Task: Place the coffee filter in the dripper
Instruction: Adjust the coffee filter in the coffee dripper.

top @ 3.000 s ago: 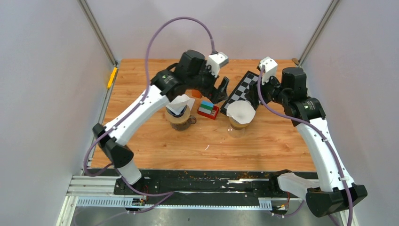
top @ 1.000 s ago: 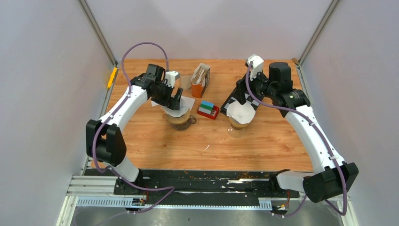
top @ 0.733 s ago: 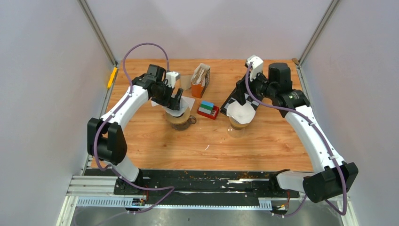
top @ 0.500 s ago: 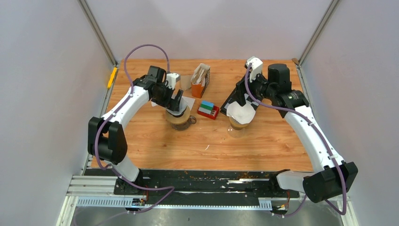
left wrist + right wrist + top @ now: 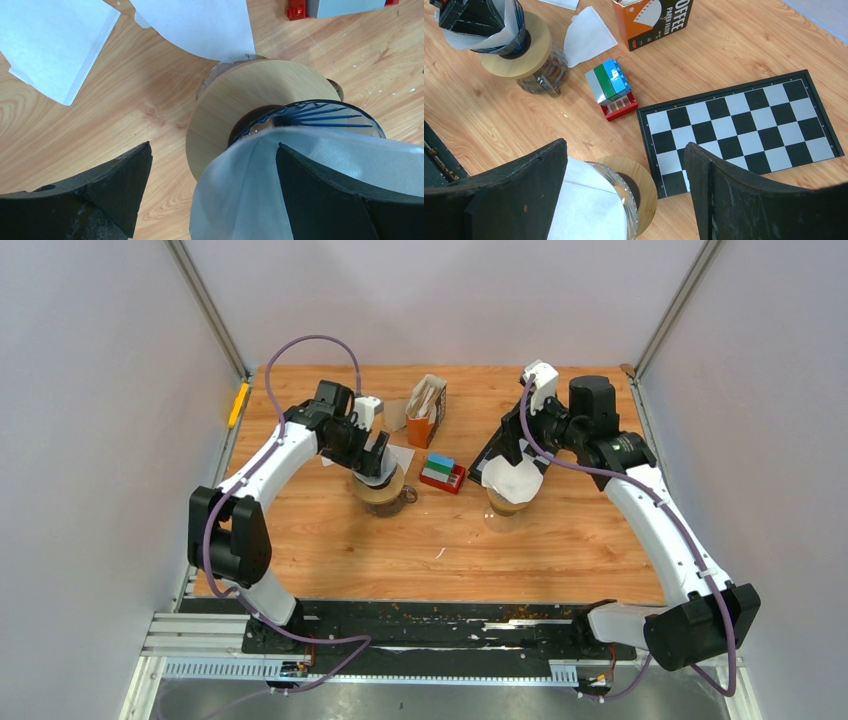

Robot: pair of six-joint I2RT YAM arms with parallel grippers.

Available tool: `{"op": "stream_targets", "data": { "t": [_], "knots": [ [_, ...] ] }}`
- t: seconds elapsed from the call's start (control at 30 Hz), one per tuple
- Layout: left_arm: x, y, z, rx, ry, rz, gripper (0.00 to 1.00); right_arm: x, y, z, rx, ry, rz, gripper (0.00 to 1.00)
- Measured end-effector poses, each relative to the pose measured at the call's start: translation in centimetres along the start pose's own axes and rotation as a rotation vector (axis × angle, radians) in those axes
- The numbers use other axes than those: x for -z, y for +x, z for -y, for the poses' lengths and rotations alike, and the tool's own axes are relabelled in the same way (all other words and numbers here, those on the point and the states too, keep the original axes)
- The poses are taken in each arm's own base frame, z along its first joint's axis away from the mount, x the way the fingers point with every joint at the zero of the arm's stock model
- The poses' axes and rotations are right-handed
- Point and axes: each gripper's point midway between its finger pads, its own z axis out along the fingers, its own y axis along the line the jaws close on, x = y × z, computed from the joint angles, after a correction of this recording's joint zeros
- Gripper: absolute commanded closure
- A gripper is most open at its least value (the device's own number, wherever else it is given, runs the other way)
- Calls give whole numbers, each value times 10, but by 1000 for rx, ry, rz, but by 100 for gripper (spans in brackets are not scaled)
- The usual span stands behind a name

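Under left claw (image 5: 212,150) (spread wide, gripping nothing): white paper cone filter (image 5: 320,165) sits loose in ribbed glass dripper (image 5: 325,112). Seating step likely; next, press paper flush, lift clear. Right claw (image 5: 625,146) apart, empty.

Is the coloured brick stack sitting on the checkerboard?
No, the brick stack stands on the wooden table beside the checkerboard, not on it.

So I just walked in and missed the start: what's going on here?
Two arms tend one dripper each. The left fingers stand open right at the left dripper, where a paper filter sits in the cone. The right fingers stand open above the right dripper, also lined with a filter. Neither holds anything. Spare filters lie nearby.
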Motion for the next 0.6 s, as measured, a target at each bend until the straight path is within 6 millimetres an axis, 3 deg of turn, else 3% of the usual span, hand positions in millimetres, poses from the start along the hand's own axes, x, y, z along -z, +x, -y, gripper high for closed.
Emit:
{"op": "stream_targets", "data": {
  "t": [0.6],
  "knots": [
    [25,-21,6,-22,10,56,0,0,0,0,0,0,0,13]
  ]
}}
